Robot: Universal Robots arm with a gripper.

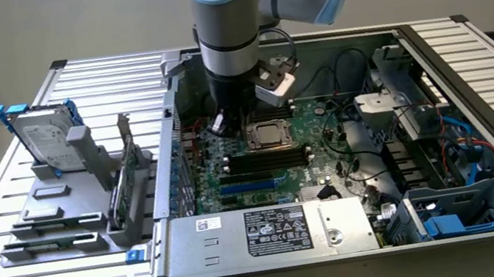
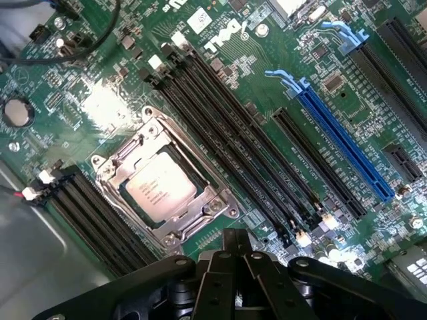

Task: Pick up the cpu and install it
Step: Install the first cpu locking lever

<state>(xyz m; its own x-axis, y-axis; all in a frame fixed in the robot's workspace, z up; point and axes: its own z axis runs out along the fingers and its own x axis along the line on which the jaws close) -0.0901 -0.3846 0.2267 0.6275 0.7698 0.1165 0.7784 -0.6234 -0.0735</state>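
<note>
The cpu (image 1: 266,134) (image 2: 159,188) lies flat with its silvery top up, inside the metal-framed socket (image 2: 107,167) of the green motherboard (image 1: 315,124) in the open computer case. My gripper (image 1: 219,125) (image 2: 237,241) hangs low over the board just to the exterior view's left of the socket. Its black fingers (image 2: 223,267) are shut together with nothing between them. In the wrist view the cpu sits a short way off the fingertips, apart from them.
Black memory slots (image 2: 220,127) and a blue expansion slot (image 2: 340,143) flank the socket. A silver power supply (image 1: 276,230) lies at the case front, with cables and drive bays (image 1: 425,132) at the exterior view's right. A hard drive (image 1: 47,140) stands in a grey rack outside the case.
</note>
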